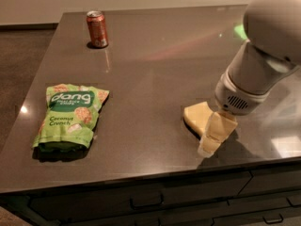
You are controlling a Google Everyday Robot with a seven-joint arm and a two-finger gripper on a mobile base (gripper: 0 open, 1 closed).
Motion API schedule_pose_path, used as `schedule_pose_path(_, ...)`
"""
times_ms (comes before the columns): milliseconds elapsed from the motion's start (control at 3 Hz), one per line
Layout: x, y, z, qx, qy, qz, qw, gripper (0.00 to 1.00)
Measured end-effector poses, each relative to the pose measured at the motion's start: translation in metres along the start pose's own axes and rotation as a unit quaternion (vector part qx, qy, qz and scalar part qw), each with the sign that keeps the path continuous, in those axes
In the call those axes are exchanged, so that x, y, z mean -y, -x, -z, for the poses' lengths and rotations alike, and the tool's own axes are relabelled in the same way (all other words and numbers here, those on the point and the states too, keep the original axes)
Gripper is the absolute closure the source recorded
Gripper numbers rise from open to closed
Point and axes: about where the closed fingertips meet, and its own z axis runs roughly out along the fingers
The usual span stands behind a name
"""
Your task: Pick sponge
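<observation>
I see the gripper (pixel 211 142) low near the table's (pixel 155 65) front right edge, overlapping the sponge's (pixel 198 116) right end. It isn't gripping it yet. A bag (pixel 70 114) lies well to the left, with a can (pixel 97 28) behind it.

We noted pale yellow sponge (pixel 196 115); cream gripper (pixel 210 142) at its right end; green snack bag (pixel 70 119), white lettering; red-orange can (pixel 97 29); dark grey table (pixel 155 65).
</observation>
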Motion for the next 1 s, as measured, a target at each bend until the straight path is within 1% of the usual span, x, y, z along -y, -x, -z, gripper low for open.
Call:
schedule_pose_path(333,-0.0005,0.0018,-0.0118,-0.002,0.004,-0.003,1.0,0.13)
schedule_pose_path(667,0.0027,0.0042,-0.0171,-0.007,0.008,-0.005,0.9999,0.31)
schedule_pose_path(1000,0.0074,0.0074,-0.0176,-0.009,0.01,-0.005,0.9999,0.55)
